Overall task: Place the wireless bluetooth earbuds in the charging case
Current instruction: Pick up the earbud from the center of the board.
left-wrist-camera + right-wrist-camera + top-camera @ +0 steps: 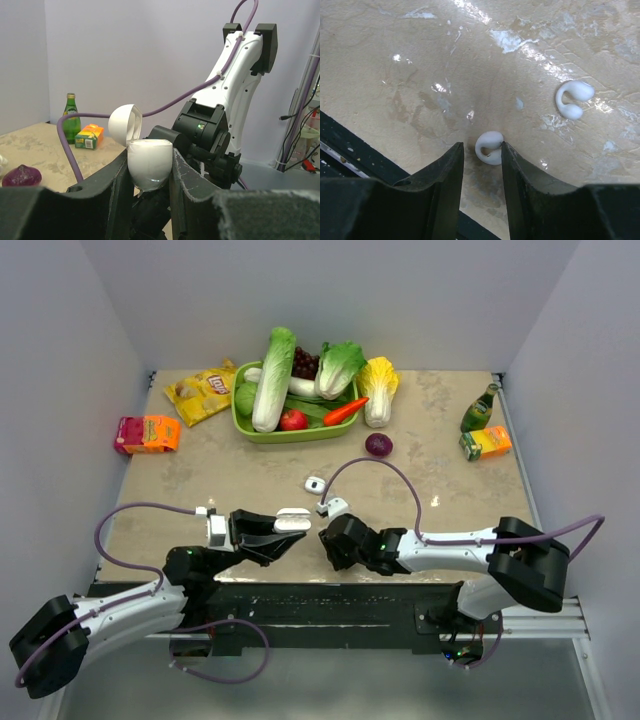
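The white charging case [149,162] sits upright between the fingers of my left gripper [149,172], which is shut on it; its lid [122,122] stands open. In the top view the case [292,521] is held near the table's front edge. My right gripper [482,146] is open and points down at the table. One white earbud [489,148] lies between its fingertips, touching the right finger [512,165] and apart from the left one. A second earbud [574,98] lies on the table further off. From above, the right gripper [327,539] faces the case closely.
A green tray [243,426] of vegetables stands at the back. A purple onion [378,445], a green bottle [479,409] and a juice box [486,443] are at the right. A chips bag [202,392] and a red box [146,434] are at the left. A small white piece [316,483] lies mid-table.
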